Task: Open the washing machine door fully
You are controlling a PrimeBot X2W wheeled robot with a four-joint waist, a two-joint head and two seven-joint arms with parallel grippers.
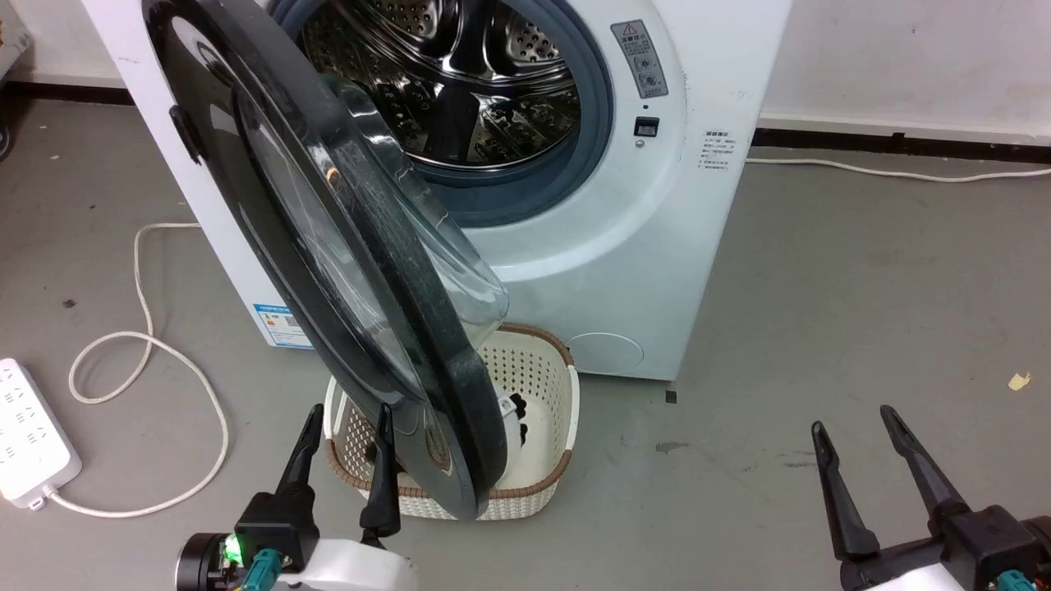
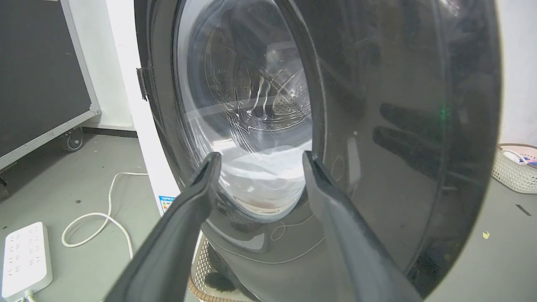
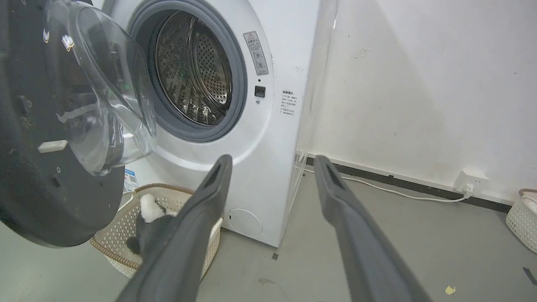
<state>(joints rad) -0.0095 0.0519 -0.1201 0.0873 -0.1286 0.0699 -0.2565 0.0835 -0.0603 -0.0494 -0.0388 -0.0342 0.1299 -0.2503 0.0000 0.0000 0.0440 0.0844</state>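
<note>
Left claw [image 1: 349, 410] gapes empty at 7 o'clock of the washing machine door [image 1: 328, 263].
Glossy black rim, clear domed glass, partly open.

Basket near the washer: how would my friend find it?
Find the big white washing machine; its round black-rimmed washing machine door hangs open. On the floor under that door sits the basket: cream, full of holes, brown woven rim, something fluffy black-and-white inside, unlike the flat white power strip.
</note>
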